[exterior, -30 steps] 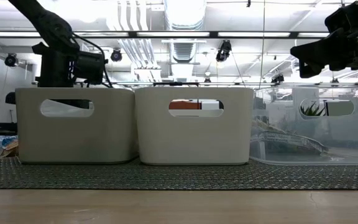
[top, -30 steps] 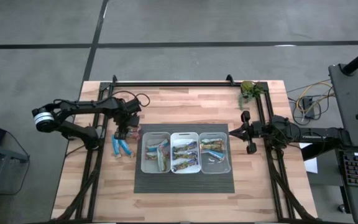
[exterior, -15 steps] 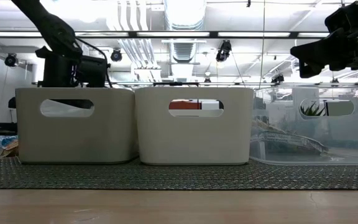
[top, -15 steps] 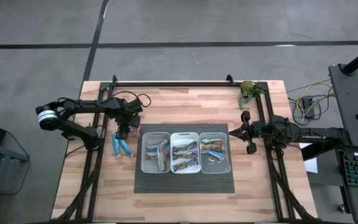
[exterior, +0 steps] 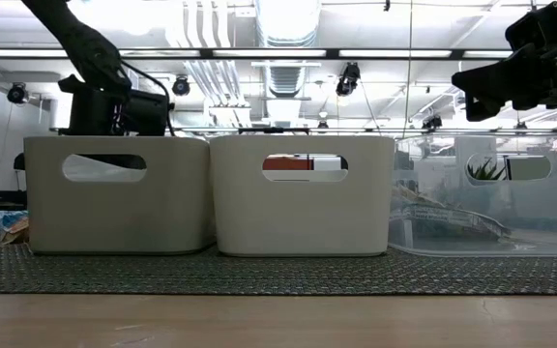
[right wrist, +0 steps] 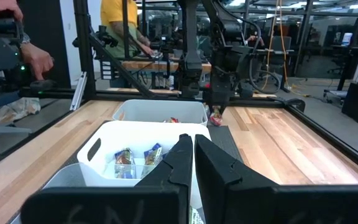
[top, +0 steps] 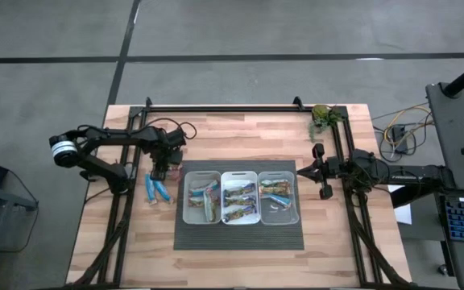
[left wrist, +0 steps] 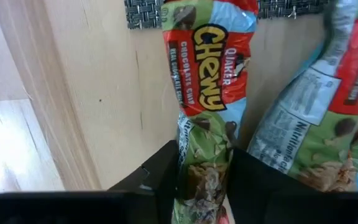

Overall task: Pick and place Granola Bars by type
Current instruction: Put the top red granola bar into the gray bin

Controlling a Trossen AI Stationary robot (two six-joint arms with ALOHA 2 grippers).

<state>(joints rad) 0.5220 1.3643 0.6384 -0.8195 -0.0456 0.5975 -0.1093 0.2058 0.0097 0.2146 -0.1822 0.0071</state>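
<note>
Two blue-wrapped Granola Bars [top: 156,189] lie flat on the wood, left of the three bins. My left gripper [top: 161,171] points down just beyond their far end, closing on a third bar [left wrist: 207,93]. That bar has a red "Chewy" panel, and the other bars lie beside it. In the low view the left bin [exterior: 114,193] hides the fingers. More bars fill the bins. My right gripper [top: 299,170] hangs level at the table's right side, shut and touching nothing [right wrist: 192,140]. My left gripper pinches the bar between its two fingers by the two long sides at its green-printed end [left wrist: 205,168]. The fingers come from above, pointing down, and lie across the bar. The wrapper looks narrowed between them. The bar lies flat on the wood.
Three bins [top: 202,172] [top: 240,172] [top: 279,172] stand side by side on a dark mat [top: 240,238]. A green plant [top: 322,115] sits at the far right corner. Black frame rails [top: 224,107] edge the table. People [right wrist: 36,62] stand beyond the table's left side.
</note>
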